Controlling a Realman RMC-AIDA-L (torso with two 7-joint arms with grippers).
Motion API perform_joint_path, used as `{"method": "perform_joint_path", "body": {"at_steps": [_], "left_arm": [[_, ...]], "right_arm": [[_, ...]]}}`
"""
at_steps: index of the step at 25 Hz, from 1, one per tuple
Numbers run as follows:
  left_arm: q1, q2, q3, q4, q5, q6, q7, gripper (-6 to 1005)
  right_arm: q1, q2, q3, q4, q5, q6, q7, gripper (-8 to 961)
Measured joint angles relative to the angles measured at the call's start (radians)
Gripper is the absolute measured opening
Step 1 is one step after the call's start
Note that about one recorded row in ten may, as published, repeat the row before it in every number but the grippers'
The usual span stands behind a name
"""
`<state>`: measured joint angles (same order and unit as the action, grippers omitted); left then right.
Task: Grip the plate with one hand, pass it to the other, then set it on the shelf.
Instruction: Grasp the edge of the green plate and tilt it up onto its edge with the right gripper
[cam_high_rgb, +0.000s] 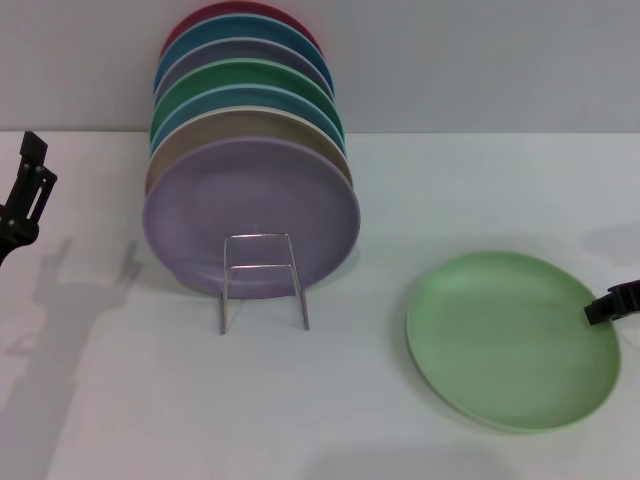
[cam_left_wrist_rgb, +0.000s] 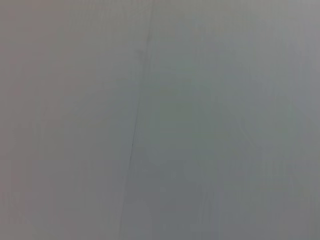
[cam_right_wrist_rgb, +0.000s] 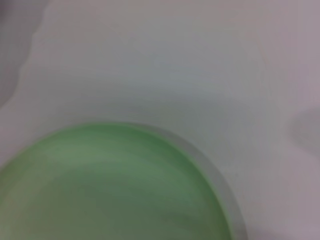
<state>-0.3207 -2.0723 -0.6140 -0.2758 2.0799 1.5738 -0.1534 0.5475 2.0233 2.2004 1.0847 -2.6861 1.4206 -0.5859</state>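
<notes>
On the white table (cam_high_rgb: 250, 420), off to the robot's right, the pale green plate (cam_high_rgb: 512, 340) lies flat and well apart from the wire shelf (cam_high_rgb: 262, 280), and here is the right gripper (cam_high_rgb: 612, 303) at its far right rim, only a black tip showing, so I cannot tell whether its fingers are apart or together. The left gripper (cam_high_rgb: 25, 195) hangs raised at the left edge of the table; same story, fingers unreadable. The grab looks not yet made. To do it well, I'd say slide 1 finger under the shallow lip and pinch the rim squarely, since that matte, smooth disc could skid on the table. The shelf is thin silver wire with an upright rectangular loop, a lilac plate (cam_high_rgb: 250, 215) leaning foremost in a row of round plates.
</notes>
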Motion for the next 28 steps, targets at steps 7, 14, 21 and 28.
{"method": "perform_joint_path", "body": {"at_steps": [7,14,21,28], "left_arm": [[0.000,0.000,0.001,0.000,0.000,0.000,0.000,860],[0.001,0.000,0.000,0.001,0.000,0.011,0.000,860],[0.002,0.000,0.000,0.001,0.000,0.011,0.000,860],[0.002,0.000,0.000,0.001,0.000,0.011,0.000,860]], "right_arm": [[0.000,0.000,-0.007,-0.008,0.000,-0.005,0.000,265],[0.004,0.000,-0.007,-0.011,0.000,-0.005,-0.002,227],[0.005,0.000,-0.007,-0.011,0.000,-0.006,-0.003,155],[0.005,0.000,-0.007,-0.013,0.001,-0.028,-0.012,81]]}}
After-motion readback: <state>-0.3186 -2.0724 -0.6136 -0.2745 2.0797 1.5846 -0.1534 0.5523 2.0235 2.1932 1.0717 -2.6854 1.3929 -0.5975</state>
